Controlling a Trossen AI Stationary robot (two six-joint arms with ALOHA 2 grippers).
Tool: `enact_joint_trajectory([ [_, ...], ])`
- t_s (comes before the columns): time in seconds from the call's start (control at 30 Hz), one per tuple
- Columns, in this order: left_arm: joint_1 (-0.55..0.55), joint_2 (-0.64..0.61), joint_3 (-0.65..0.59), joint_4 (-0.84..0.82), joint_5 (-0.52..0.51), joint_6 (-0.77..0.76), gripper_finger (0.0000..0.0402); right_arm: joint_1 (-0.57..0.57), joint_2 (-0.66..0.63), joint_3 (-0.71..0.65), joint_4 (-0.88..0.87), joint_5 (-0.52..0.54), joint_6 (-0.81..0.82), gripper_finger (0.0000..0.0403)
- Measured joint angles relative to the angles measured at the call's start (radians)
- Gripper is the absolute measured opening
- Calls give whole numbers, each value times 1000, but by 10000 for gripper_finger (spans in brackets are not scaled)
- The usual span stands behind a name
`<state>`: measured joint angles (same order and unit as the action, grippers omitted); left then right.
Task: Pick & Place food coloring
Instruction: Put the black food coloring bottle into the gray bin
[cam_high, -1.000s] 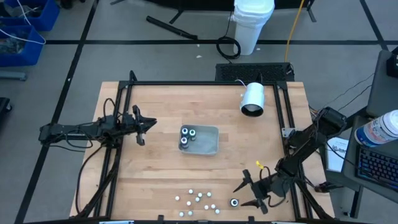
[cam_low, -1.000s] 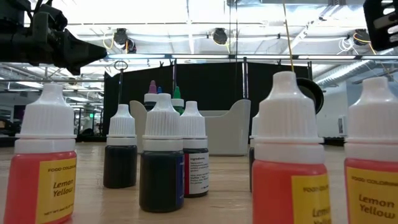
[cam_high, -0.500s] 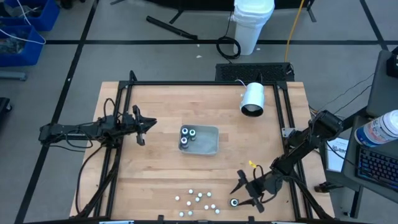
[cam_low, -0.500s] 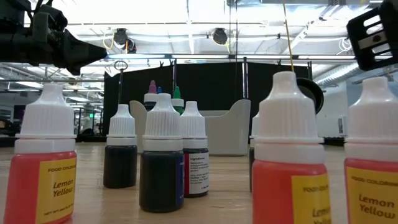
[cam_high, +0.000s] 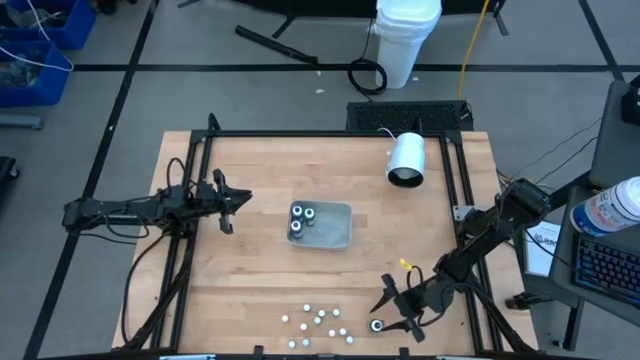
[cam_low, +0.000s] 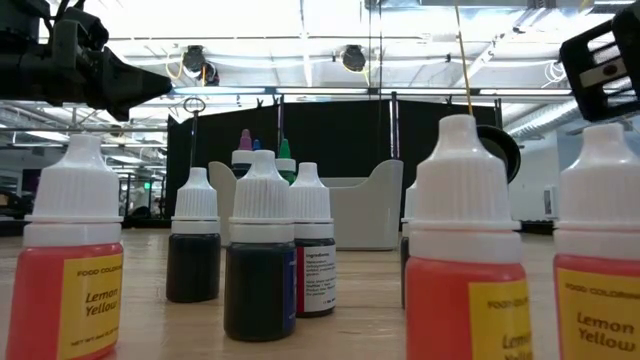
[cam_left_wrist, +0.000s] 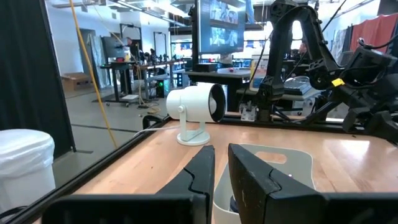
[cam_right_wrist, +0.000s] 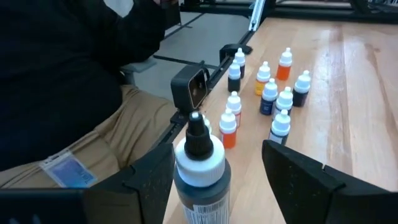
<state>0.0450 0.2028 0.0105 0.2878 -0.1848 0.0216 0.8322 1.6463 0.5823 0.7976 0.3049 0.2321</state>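
One food coloring bottle (cam_high: 377, 325) with a dark body, white collar and dark tip stands upright on the table near its near edge. My right gripper (cam_high: 386, 313) is open, with one finger on either side of this bottle (cam_right_wrist: 199, 160), and I see no touch. Several more white-capped bottles (cam_high: 318, 320) stand in a cluster to its left, also seen in the right wrist view (cam_right_wrist: 268, 87) and close up in the low view (cam_low: 260, 250). Three bottles (cam_high: 300, 218) stand in the grey tray (cam_high: 340, 238). My left gripper (cam_high: 238, 205) waits shut, left of the tray.
A white cylinder on a stand (cam_high: 406, 158) lies near the table's far right. A black frame (cam_high: 320, 133) runs around the table. Beyond the near edge the right wrist view shows a person in a dark top and khaki trousers (cam_right_wrist: 68, 106). Bare wood lies between the tray and the bottle cluster.
My right gripper has moved a little toward the table's left, and its open fingers now stand on either side of the single bottle. The bottle has stayed in place. In the last half second nothing has moved.
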Motion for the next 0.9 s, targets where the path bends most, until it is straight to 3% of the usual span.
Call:
enact_joint_trajectory([
  [0.5,0,0,0,-3,0,0,51,0,58,74,7,-73,9,231],
  [0.9,0,0,0,-6,0,0,51,0,64,79,-31,-70,-35,229],
])
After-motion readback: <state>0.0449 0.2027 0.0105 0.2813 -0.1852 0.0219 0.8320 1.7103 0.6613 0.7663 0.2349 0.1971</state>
